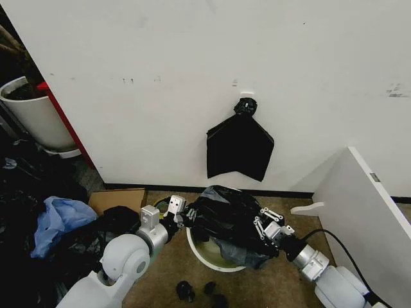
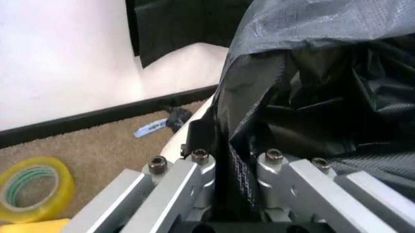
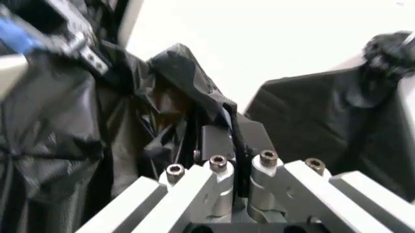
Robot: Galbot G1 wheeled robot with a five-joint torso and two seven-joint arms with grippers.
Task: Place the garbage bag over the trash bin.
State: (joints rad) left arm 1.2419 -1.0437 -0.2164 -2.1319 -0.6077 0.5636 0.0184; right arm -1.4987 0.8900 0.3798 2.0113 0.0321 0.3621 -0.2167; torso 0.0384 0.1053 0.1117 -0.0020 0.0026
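Note:
The garbage bag is a glossy, wrinkled black heap lying over the back half of the round white trash bin, whose front rim and inside show on the carpet. My left gripper is at the bag's left edge, shut on a fold of film. In the left wrist view the film runs between the closed fingers of that gripper. My right gripper is at the bag's right edge, shut on the film. The right wrist view shows that gripper with a strip pinched between its fingers.
A flat black bag hangs knotted on the white wall behind the bin. A white board leans at the right. At the left are a white planter, cardboard and black plastic with blue cloth. A yellow tape roll lies nearby.

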